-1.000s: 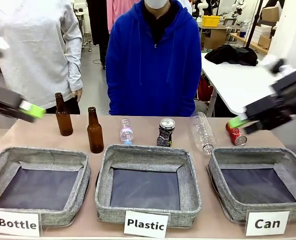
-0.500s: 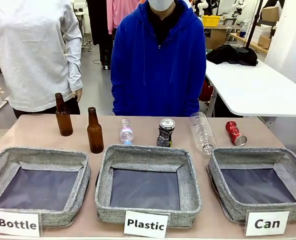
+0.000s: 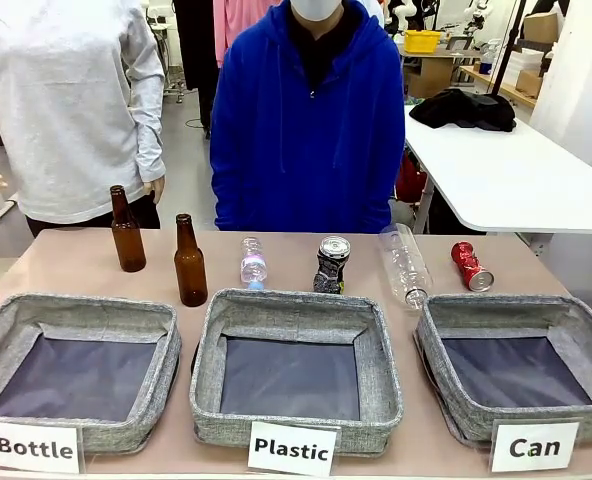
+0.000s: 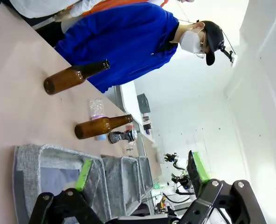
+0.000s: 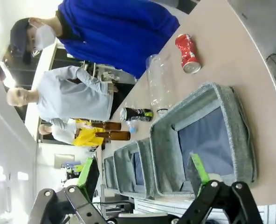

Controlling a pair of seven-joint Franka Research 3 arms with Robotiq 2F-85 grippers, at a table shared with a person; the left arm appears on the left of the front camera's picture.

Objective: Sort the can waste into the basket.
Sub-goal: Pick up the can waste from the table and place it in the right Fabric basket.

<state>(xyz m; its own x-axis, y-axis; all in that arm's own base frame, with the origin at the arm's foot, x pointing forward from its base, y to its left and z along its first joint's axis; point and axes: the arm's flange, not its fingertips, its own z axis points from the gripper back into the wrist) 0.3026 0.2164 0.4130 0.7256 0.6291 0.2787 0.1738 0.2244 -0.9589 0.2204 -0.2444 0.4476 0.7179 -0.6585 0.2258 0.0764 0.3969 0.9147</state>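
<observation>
Tan worktop [image 3: 76, 275], person [image 3: 311, 130] in a blue hoodie behind. Red can [image 3: 471, 267] lay just behind Can basket [image 3: 444, 372]; black can [image 3: 331, 264] stood behind Plastic basket [image 3: 294, 301], clear bottle [image 3: 404, 265] lying between the cans. Left hand [image 4: 140, 169] and right hand [image 5: 141, 171] gaped wide, empty.

Left gripper [image 4: 141, 171] jaws spread wide, green pads apart, over the baskets [image 4: 49, 150], three in a line. Beyond them on the table [image 4: 17, 93]: two brown bottles [image 4: 75, 77], plastic bottle [image 4: 96, 108], black can [image 4: 121, 136]. Person [image 4: 124, 39] in blue at far side.
</observation>
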